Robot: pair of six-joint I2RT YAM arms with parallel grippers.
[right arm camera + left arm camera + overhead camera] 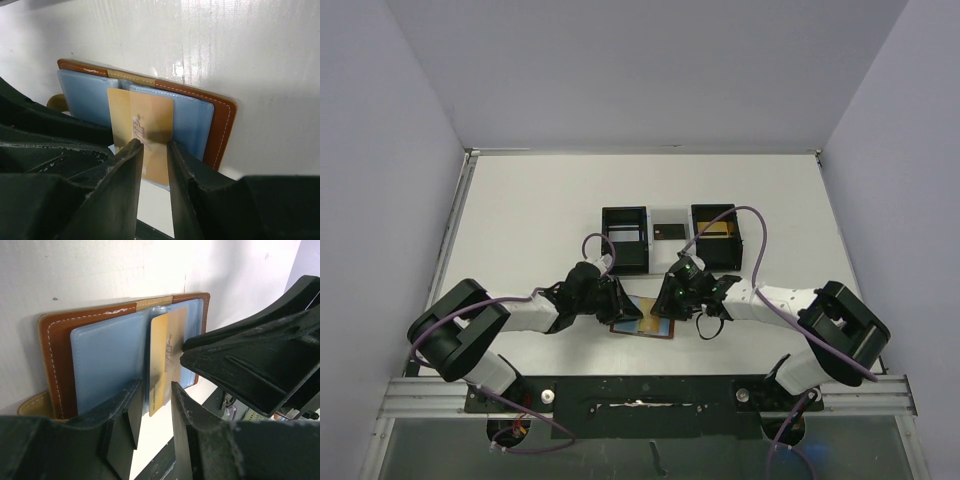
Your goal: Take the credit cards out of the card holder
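The card holder (pixel 55 340) lies open on the table, brown leather with blue-grey pockets (pixel 92 97). A gold credit card (pixel 142 112) sticks partway out of one pocket, also seen in the left wrist view (pixel 167 350). My right gripper (pixel 153 145) points down at this card with its tips on the card's face and a narrow gap between the jaws. My left gripper (pixel 156 389) stands over the wallet's middle, jaws slightly apart and nothing clamped; one fingertip (pixel 134 392) rests on the blue pocket. From above, both grippers (pixel 623 305) (pixel 670 305) meet over the wallet (pixel 628 327).
A black-and-white three-compartment tray (pixel 625 262) stands behind the wallet. Its middle bay holds a small black card (pixel 670 231); its right bay holds a gold card (pixel 717 230). The table's near edge and rail (pixel 640 395) lie just in front of the grippers.
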